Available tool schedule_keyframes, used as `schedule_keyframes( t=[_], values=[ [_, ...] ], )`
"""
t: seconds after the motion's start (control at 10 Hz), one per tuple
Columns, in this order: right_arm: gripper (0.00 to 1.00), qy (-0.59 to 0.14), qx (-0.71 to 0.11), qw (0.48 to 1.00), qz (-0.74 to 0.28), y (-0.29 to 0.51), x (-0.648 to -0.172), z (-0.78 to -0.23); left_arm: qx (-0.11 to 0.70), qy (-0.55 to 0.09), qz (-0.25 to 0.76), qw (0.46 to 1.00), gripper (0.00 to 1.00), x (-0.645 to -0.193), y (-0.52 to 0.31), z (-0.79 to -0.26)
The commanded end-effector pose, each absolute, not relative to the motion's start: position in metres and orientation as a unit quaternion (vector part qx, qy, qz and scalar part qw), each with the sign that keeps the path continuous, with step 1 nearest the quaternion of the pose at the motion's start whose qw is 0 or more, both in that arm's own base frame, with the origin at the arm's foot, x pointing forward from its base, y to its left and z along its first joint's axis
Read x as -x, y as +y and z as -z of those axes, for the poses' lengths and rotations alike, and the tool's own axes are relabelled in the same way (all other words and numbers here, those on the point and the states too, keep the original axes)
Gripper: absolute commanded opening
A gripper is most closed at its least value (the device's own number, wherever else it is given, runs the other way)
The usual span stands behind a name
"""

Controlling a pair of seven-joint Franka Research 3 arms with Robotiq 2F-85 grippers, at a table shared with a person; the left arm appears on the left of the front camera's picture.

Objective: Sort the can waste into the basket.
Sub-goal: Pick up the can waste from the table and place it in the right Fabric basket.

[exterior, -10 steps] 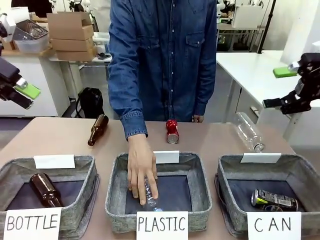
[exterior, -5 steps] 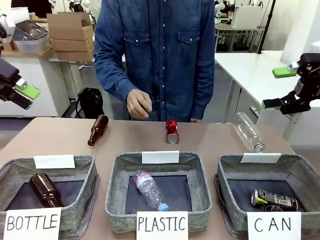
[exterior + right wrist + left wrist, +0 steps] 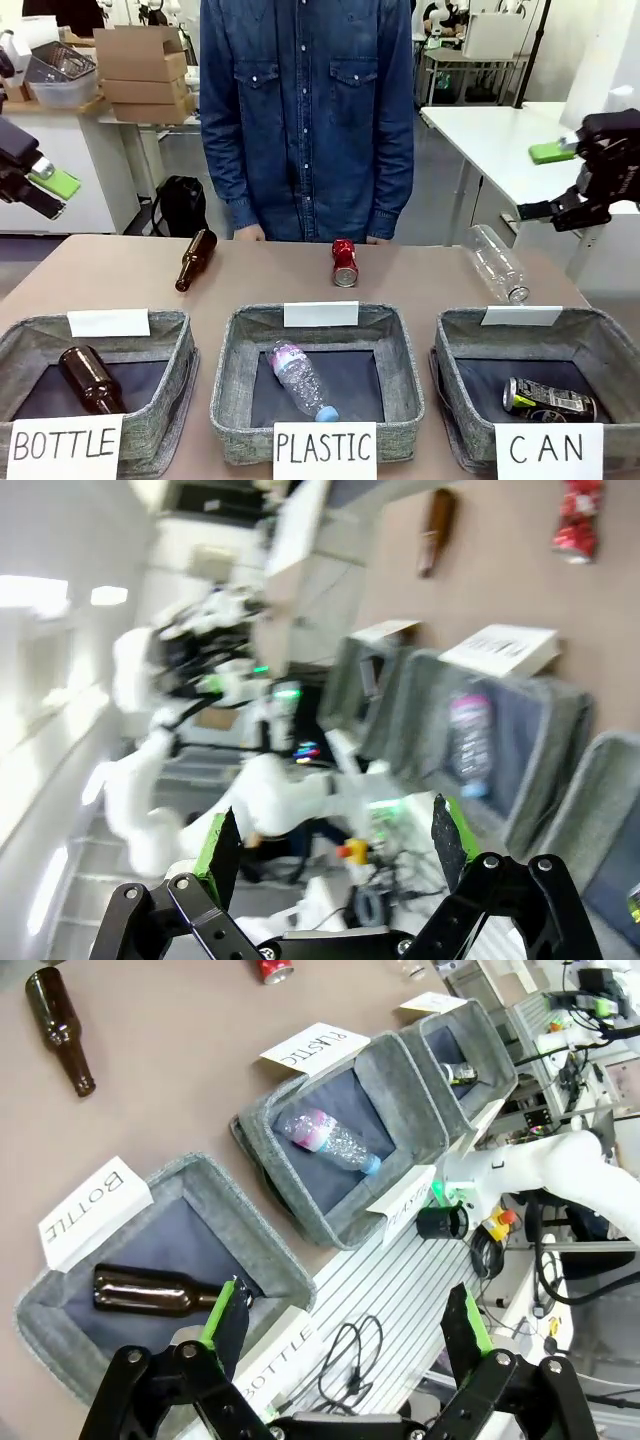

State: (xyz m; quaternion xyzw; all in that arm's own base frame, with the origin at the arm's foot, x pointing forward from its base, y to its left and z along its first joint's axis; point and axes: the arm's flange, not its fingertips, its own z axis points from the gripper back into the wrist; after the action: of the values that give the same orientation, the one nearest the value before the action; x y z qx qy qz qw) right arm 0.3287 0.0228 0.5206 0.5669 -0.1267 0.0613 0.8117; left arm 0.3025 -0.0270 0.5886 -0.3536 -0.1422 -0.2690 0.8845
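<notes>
White tables [image 3: 500, 140], cardboard boxes [image 3: 145, 65], perhaps workshop.

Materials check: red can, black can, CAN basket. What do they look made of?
Red can: likely thin metal, glossy red print, bare silver end. Black can: likely metal too, dark printed wall, silvery end. CAN basket: looks like grey felt, matte fuzzy walls, darker lining.

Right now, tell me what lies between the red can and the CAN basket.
Nothing visible: bare table separates the red can from the CAN basket. The clear plastic bottle lies aside, beyond the basket's far rim.
</notes>
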Motion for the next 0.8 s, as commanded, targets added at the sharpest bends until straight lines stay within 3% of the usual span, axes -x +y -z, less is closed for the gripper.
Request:
schedule_keyframes(
  t=[0.0,0.2,0.4,0.5,0.6,0.7],
  values=[
    [1.00,-0.096,-0.444,0.888,-0.073,0.088,-0.413,-0.521,0.350,-0.137,0.271,0.886,1.00,-0.301,-0.023,-0.588],
    [1.00,-0.079,-0.295,0.951,-0.055,0.150,-0.482,-0.487,0.350,-0.137,0.271,0.886,1.00,-0.301,-0.023,-0.588],
    [1.00,-0.059,-0.226,0.970,-0.061,0.190,-0.520,-0.452,0.350,-0.137,0.271,0.886,1.00,-0.301,-0.023,-0.588],
    [1.00,-0.057,-0.232,0.968,-0.082,0.203,-0.525,-0.444,0.350,-0.137,0.271,0.886,1.00,-0.301,-0.023,-0.588],
    [1.00,-0.106,-0.266,0.955,-0.082,0.193,-0.492,-0.451,0.350,-0.137,0.271,0.886,1.00,-0.301,-0.023,-0.588],
    [1.00,-0.106,-0.266,0.955,-0.082,0.193,-0.492,-0.451,0.350,-0.137,0.271,0.886,1.00,-0.301,-0.023,-0.588]
  ],
)
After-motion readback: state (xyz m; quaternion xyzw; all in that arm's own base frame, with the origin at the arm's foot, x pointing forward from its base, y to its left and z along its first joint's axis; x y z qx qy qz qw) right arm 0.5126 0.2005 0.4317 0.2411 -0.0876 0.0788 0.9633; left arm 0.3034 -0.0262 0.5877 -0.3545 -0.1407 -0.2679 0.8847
